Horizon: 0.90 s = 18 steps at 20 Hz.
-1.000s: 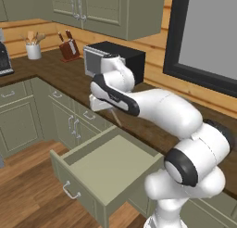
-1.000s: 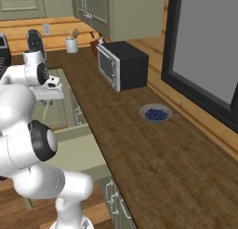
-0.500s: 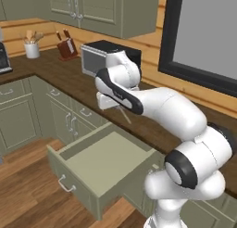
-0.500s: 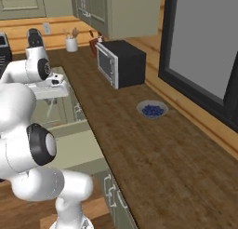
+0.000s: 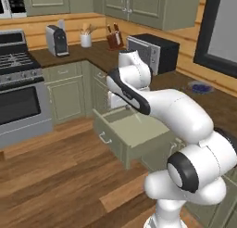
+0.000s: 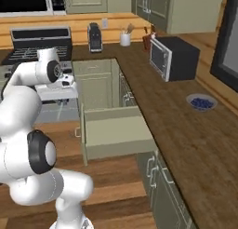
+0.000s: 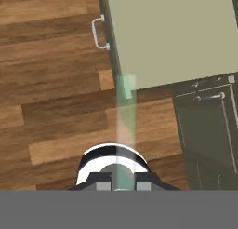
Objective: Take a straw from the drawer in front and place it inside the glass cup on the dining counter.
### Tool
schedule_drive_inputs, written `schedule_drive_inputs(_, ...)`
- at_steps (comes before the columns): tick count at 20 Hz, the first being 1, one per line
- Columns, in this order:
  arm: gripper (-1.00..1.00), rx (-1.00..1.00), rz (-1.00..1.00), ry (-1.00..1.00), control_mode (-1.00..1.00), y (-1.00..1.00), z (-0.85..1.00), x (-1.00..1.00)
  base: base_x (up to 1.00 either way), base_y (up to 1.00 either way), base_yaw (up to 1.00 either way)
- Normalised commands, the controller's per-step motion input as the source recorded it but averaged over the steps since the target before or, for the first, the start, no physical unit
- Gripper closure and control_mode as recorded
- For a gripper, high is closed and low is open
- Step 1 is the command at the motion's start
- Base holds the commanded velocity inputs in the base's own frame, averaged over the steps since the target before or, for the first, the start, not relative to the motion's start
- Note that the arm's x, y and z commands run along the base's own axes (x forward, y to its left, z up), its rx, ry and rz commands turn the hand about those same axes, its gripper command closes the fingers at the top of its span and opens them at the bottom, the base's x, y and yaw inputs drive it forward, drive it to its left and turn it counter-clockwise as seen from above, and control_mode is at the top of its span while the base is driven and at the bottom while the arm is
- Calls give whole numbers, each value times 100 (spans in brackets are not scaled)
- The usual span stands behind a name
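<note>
My gripper (image 7: 123,183) is shut on the straw (image 7: 124,130), a thin pale stick that runs straight out from between the fingertips. Its far end reaches the front corner of the open drawer (image 7: 172,32). In the right base view the gripper (image 6: 60,100) hangs over the wood floor, left of the drawer (image 6: 116,130), with the straw (image 6: 60,112) pointing down from it. The left base view has the gripper (image 5: 119,102) just above the drawer (image 5: 134,129), whose pale green inside is bare. The drawer's silver handle (image 7: 98,32) faces the floor side. The glass cup and the dining counter are out of view.
A stove (image 5: 18,65) stands at the left, with a coffee maker (image 5: 56,39) and a utensil pot (image 5: 85,39) on the back worktop. A black microwave (image 6: 174,58) and a bowl of blue berries (image 6: 201,102) sit on the worktop at the right. Wood floor (image 5: 55,176) lies in front.
The whole picture has shifted as the base moved, and the stove has come into view. The gripper stays shut on the straw and now hangs beside the drawer's front.
</note>
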Motion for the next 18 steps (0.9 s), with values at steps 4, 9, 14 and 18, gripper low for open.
schedule_drive_inputs(4, 100, 0, 0, 0, 100, 0, 0, 0, -21, 88, 75)
schedule_drive_inputs(9, 100, 0, 0, 0, 100, 0, 0, 0, -5, 89, 69)
schedule_drive_inputs(14, 100, 0, 0, 0, 100, 0, 0, 0, 0, 92, 62)
schedule_drive_inputs(18, 100, 0, 0, 0, 100, 0, 0, 0, 9, 78, 50)
